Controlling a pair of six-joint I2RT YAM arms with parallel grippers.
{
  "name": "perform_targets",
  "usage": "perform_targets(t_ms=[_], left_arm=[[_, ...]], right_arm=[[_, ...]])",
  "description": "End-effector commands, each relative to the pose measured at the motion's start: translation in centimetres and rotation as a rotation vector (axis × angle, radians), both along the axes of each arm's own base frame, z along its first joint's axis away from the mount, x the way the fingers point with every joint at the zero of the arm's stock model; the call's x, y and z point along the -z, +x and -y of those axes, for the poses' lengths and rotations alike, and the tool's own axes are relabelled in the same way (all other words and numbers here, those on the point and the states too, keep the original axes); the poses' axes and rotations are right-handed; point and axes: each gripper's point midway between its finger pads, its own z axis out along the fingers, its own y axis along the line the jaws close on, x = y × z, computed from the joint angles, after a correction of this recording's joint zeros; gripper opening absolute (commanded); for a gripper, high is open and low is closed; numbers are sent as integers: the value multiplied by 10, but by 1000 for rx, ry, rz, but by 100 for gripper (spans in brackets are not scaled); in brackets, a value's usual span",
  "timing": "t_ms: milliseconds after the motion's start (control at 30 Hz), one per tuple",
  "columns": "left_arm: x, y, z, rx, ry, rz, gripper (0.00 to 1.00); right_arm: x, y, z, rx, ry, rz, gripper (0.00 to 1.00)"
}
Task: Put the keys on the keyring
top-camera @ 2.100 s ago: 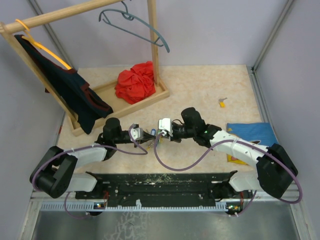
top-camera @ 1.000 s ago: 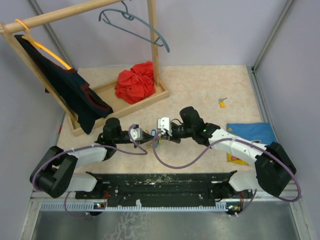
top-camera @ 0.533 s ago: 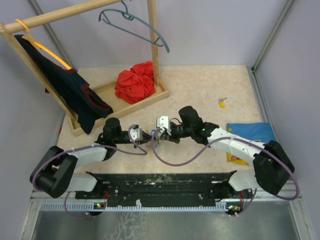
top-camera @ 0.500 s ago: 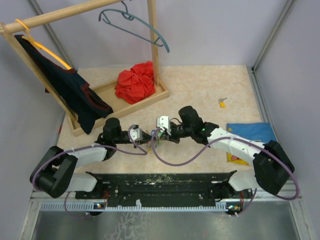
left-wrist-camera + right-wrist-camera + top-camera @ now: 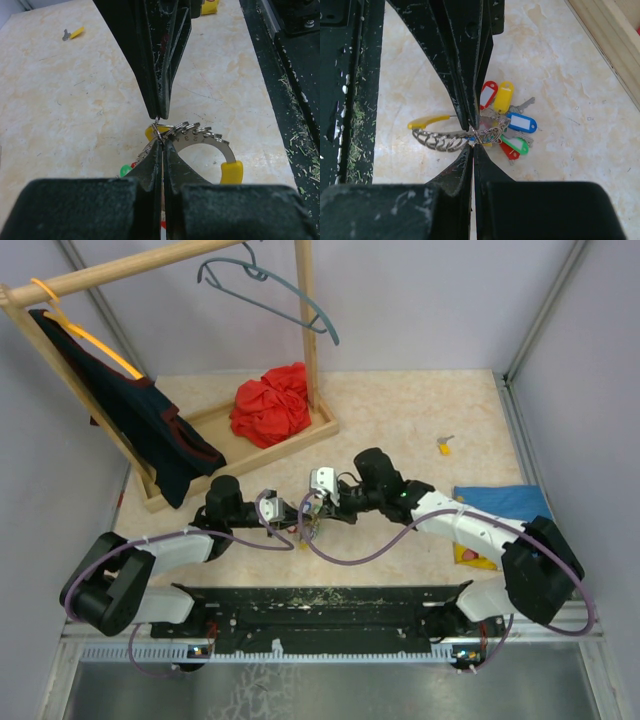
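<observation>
Two arms meet at the surface's centre in the top view. The left fingers [image 5: 290,517] and right fingers [image 5: 313,508] point tip to tip over the keys [image 5: 306,531], which are a small bunch here with no detail to make out. A loose key with a yellow tag [image 5: 444,446] lies well apart, at 2 o'clock from the meeting point. A blue cloth [image 5: 500,505] lies at 3 o'clock, a red cloth [image 5: 272,405] sits in a wooden tray [image 5: 322,430] at 11 o'clock, and a grey hanger [image 5: 268,288] hangs at 12.

Left wrist view: the left fingers [image 5: 150,167] are closed, pad against pad. The right fingers [image 5: 156,75] come in from 12 o'clock, also closed. The two tips nearly touch at a cluster of small wire loops on the keyring [image 5: 202,137], which curves off toward 4 o'clock to a yellow section [image 5: 231,172]. Which loop each tip pinches, cannot tell.

Right wrist view: the right fingers [image 5: 456,175] are closed and the left fingers [image 5: 461,60] enter from 12. The keyring [image 5: 437,141] hangs at 9 o'clock of the tips, above the surface [image 5: 570,165]. The keys [image 5: 512,120] fan out from 1 to 4 o'clock, with red, yellow, blue and green tags, touching one another.
</observation>
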Motion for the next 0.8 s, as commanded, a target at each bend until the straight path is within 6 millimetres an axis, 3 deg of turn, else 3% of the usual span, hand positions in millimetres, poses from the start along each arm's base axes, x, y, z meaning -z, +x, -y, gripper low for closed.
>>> perform_targets(t_ms=[0,233,433,533,600,767], left_arm=[[-7,-8,5,61,-16,21,1],[-7,-7,5,55,-14,24,1],[-10,-2,2,12,-19,47,1],[-11,0,1,-3,-21,49,1],[-11,2,0,-16,-20,48,1],[-12,4,-1,-29,-24,48,1]], right_arm=[[-42,9,-26,-47,105,57,0],[-37,11,-29,-53,85,30,0],[-34,13,-20,-20,45,50,1],[-32,16,-14,8,28,62,8],[-32,16,-10,24,29,76,18],[-39,16,1,77,54,127,24]])
